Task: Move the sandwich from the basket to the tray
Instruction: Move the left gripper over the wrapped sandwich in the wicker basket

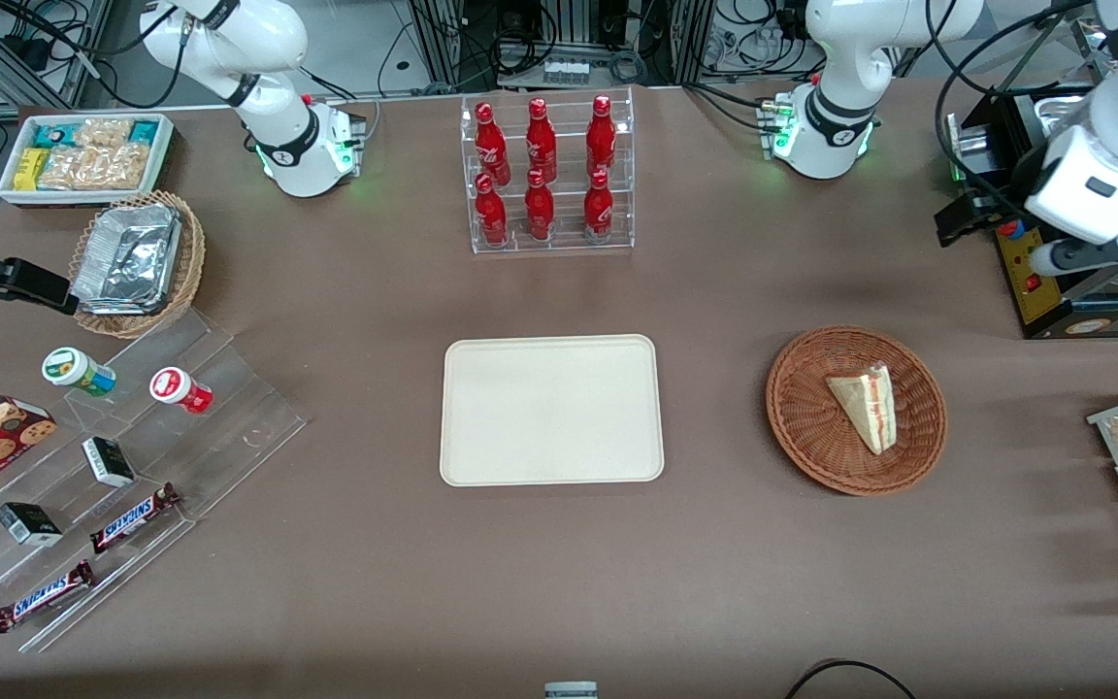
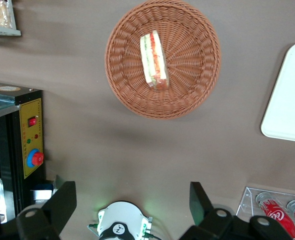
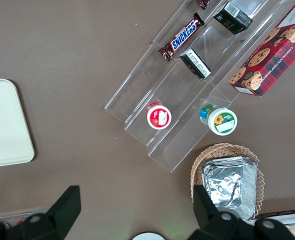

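Hovering high with fingers spread wide and empty, the gripper (image 2: 132, 200) looks down on the sandwich (image 2: 154, 60), which lies in the basket (image 2: 187, 90) well below it. A careless descent could pinch the wrap alone or catch the wicker and drag it. The arm hangs raised toward its own end of the table, and the tray (image 1: 551, 409) sits well apart from the basket, bare

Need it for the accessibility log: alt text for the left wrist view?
Wrapped sandwich lying in a round reddish-brown wicker basket on a brown table, seen from above by the open gripper, which hovers well clear of it. A corner of the cream tray, bare, shows beside the basket.
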Controlling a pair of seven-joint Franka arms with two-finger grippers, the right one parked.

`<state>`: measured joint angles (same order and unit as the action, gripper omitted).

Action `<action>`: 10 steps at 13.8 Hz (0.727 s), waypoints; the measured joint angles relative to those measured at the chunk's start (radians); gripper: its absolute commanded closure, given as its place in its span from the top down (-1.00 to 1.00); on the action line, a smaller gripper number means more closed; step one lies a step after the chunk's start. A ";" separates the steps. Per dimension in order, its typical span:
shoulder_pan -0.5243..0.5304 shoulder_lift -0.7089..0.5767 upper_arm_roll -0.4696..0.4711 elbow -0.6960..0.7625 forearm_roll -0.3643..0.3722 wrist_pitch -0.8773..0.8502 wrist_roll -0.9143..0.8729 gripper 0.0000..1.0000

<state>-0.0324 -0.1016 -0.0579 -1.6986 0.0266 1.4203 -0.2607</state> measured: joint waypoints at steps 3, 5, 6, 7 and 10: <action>-0.006 0.003 0.005 -0.004 0.000 0.001 0.005 1.00; -0.011 0.009 0.005 -0.032 0.000 0.022 0.005 1.00; -0.012 0.011 0.006 -0.059 0.000 0.053 0.005 1.00; -0.012 0.014 0.007 -0.093 0.000 0.096 0.005 1.00; -0.011 0.022 0.013 -0.216 0.000 0.264 -0.002 1.00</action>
<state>-0.0439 -0.0794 -0.0449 -1.9151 0.0267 1.6838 -0.2627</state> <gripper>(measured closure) 0.000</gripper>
